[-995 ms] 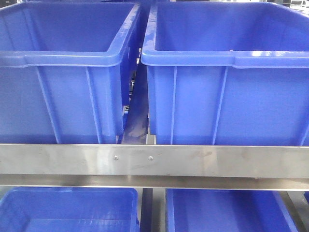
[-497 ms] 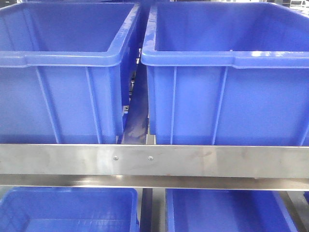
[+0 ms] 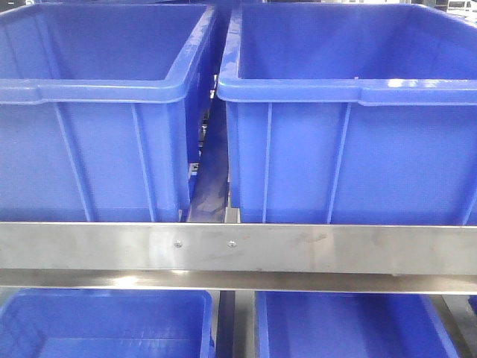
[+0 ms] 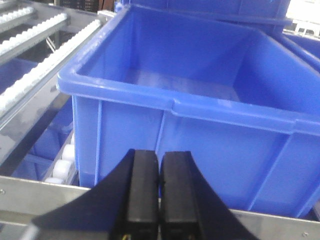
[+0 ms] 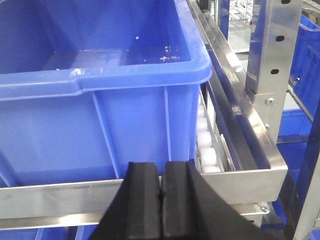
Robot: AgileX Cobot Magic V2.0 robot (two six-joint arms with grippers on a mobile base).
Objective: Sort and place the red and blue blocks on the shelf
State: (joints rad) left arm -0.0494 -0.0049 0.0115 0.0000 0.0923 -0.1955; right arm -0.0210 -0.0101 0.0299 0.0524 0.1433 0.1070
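Stainless racking fills every view: the shelf [image 3: 313, 246] with its flat front rail and two small screws, roller tracks [image 4: 30, 75] running back on the left, and big blue bins on two tiers.

Starting from my own tools: my left gripper [image 4: 159, 200] has its black fingers pressed together with nothing between them, hanging just in front of the rail and facing the near wall of the upper left bin [image 4: 200, 90]. My right gripper [image 5: 161, 205] is likewise closed and empty, poised before the rail at the corner of the upper right bin [image 5: 100, 75], with white rollers [image 5: 206, 145] and a perforated steel upright [image 5: 272, 50] just beside it. From the front camera neither arm shows; only the two upper bins [image 3: 97, 89], the rail and the rims of the lower bins [image 3: 104, 321].

The red and blue blocks are nowhere in any of my views, not in my fingers, not on the rail, and not in the parts of the bin floors I can see.

I judge that I am between steps: either both blocks are already dropped somewhere hidden, or I have yet to fetch them. Either way the next move calls for pulling both arms back clear of the rail and finding the blocks before opening my fingers.

Against the earlier front views, nothing has visibly shifted: bins, rail and screws sit the same.
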